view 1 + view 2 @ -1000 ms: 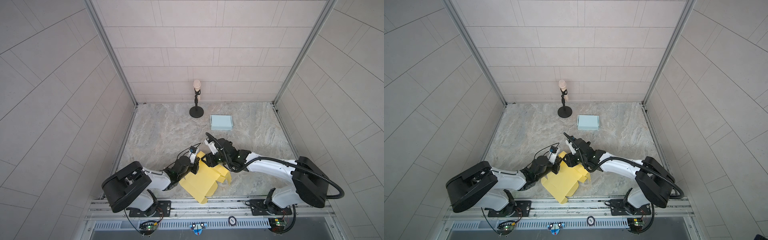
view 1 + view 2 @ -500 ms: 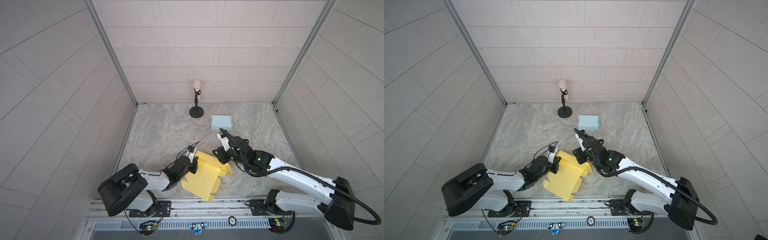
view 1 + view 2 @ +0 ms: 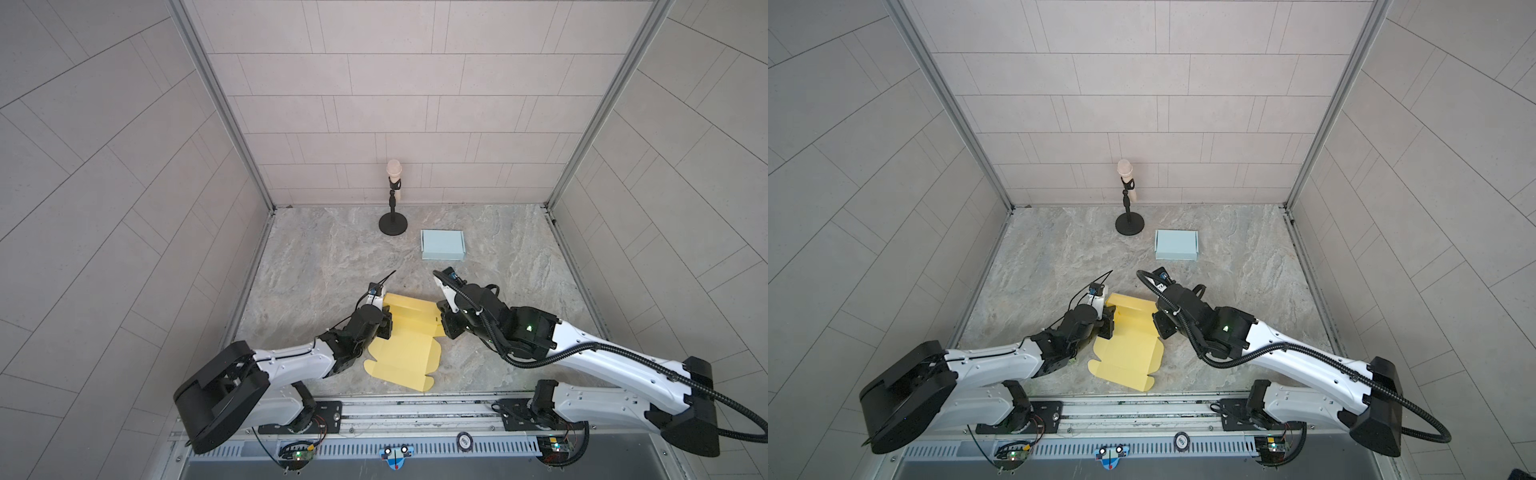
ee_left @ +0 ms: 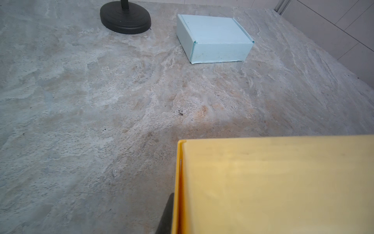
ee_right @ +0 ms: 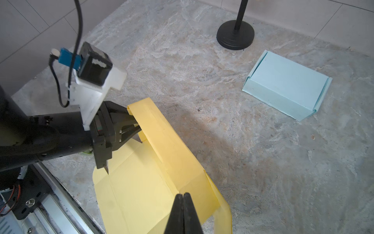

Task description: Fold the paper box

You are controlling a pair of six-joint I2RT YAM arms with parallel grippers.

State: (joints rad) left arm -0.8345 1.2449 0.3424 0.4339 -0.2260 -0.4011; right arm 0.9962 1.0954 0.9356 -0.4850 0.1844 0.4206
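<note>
The yellow paper box (image 3: 405, 353) (image 3: 1129, 353) lies partly unfolded near the table's front edge, its far wall flap raised. My left gripper (image 3: 388, 322) (image 3: 1109, 322) (image 5: 135, 126) is shut on the left end of that flap. In the left wrist view the flap (image 4: 273, 182) fills the near corner, with one dark finger (image 4: 167, 216) beside its edge. My right gripper (image 3: 444, 321) (image 3: 1160, 326) (image 5: 183, 197) is shut with nothing between its fingers. Its tips sit at the right end of the raised flap's crease (image 5: 141, 182); whether they touch the paper I cannot tell.
A folded light blue box (image 3: 442, 245) (image 3: 1176, 245) (image 4: 214, 36) (image 5: 287, 89) stands behind the paper. A microphone stand with a round black base (image 3: 392, 222) (image 3: 1129, 224) (image 4: 125, 18) (image 5: 235, 37) is at the back. The metal rail (image 3: 415, 409) borders the front.
My right gripper has moved right from beside the left gripper to the flap's right end and closed its jaws. The paper now lies flatter. My left gripper kept its hold.
</note>
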